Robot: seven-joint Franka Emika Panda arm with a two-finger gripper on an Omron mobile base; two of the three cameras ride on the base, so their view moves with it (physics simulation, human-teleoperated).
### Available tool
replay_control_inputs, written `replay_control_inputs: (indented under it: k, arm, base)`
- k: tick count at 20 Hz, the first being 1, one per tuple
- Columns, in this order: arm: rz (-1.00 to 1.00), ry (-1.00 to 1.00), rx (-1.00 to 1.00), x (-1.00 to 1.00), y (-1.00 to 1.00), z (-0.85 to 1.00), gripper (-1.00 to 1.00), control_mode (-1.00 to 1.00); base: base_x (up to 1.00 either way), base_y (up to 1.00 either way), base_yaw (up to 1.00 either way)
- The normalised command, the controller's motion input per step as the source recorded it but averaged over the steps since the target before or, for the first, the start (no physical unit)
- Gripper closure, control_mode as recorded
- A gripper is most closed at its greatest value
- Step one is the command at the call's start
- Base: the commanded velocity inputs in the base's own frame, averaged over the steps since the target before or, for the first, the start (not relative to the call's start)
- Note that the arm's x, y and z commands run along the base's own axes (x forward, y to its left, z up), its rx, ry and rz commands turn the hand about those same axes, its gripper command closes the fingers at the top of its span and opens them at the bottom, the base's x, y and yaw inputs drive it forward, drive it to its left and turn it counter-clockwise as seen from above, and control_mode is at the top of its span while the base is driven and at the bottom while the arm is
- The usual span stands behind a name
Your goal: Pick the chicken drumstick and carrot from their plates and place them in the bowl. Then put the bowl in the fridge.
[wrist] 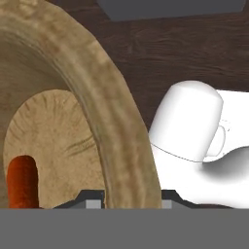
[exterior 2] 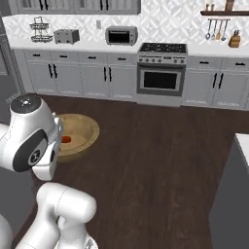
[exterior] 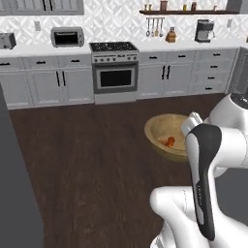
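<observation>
My end effector (wrist: 129, 202) pinches the wooden bowl (exterior: 162, 131) by its rim, one finger either side, carrying it above the dark floor (exterior: 87, 155) with the carrot (wrist: 22, 181) inside; rigid, rim-held, it could tilt and spill if swung fast

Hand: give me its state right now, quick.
Hand: closed on the rim of the wooden bowl, one finger inside the wall and one outside; the bowl is carried above the floor.
</observation>
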Motion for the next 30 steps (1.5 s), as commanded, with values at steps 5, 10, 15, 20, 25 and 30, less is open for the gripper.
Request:
replay_control_inputs:
  k: [5, 10, 15, 20, 25, 30]
  arm:
    - [0.0, 0.0, 0.0, 0.0, 0.0, 0.0, 1.0, 1.0]
    - [0.0, 0.0, 0.0, 0.0, 0.0, 0.0, 1.0, 1.0]
    - [0.0, 0.0, 0.0, 0.0, 0.0, 0.0, 1.0, 1.0]
    - [0.0, 0.0, 0.0, 0.0, 0.0, 0.0, 1.0, 1.0]
    - [0.0, 0.0, 0.0, 0.0, 0.0, 0.0, 1.0, 1.0]
    - [0.0, 0.0, 0.0, 0.0, 0.0, 0.0, 1.0, 1.0]
  base:
    - [0.99, -0.1, 0.17]
    - [0.95, -0.21, 0.19]
    - [1.0, -0.21, 0.29]
    - [1.0, -0.04, 0.31]
    - [1.0, 0.0, 0.32]
    - [1.0, 0.0, 0.37]
